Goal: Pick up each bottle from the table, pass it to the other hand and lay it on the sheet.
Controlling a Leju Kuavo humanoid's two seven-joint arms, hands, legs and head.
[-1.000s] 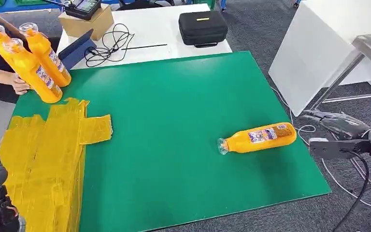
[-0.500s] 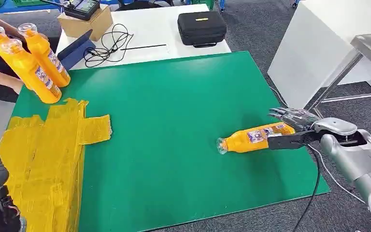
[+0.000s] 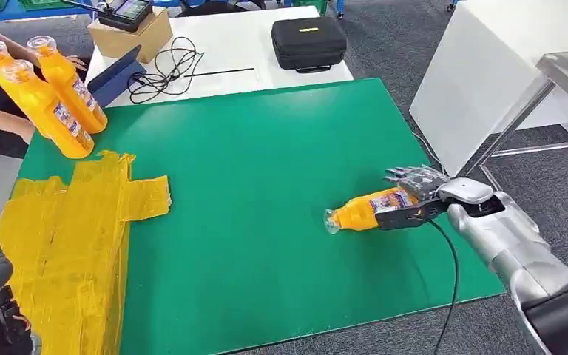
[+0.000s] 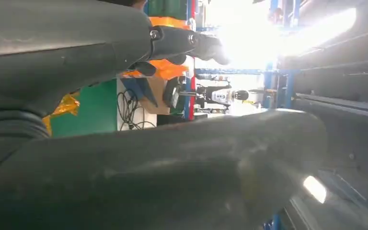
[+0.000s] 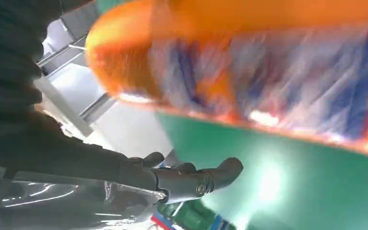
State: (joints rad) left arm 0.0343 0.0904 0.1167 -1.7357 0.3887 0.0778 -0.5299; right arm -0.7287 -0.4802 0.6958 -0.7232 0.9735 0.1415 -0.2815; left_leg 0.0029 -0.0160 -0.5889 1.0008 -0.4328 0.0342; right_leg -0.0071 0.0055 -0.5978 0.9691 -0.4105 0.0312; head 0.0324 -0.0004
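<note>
Plastic, metal and matt board

The bottle (image 3: 373, 208) between the right hand's (image 3: 416, 194) fingers is glossy orange plastic with a printed label; that arm wears smooth silver metal. Under the fingers the mat (image 3: 266, 163) is matt, smooth green. The sheet (image 3: 70, 244), well away from them, is crinkled, shiny yellow film.
</note>
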